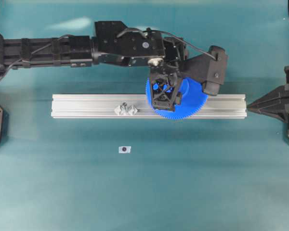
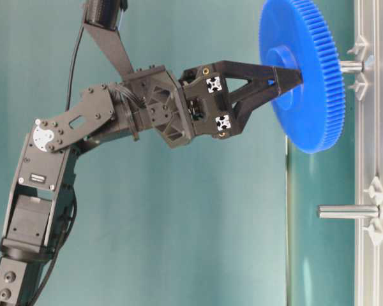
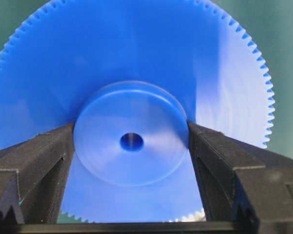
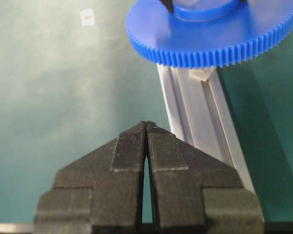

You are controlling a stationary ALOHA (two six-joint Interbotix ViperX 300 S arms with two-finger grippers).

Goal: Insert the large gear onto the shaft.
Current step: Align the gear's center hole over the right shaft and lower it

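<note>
Already my left pincer (image 2: 287,78) pinches the gear (image 2: 306,70) by its hub over the pin (image 2: 351,65); seating remains; right pincer (image 4: 146,127) pressed together

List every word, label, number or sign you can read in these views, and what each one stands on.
None can be read.
Small white tag on the table: dark mark, too small to read.
White sticker on the left arm's lower housing: print too blurred.
The large gear and the aluminium rail bear no text.

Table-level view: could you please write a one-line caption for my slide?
Left gripper holds the large gear by its hub, just off the shaft on the rail.
</note>
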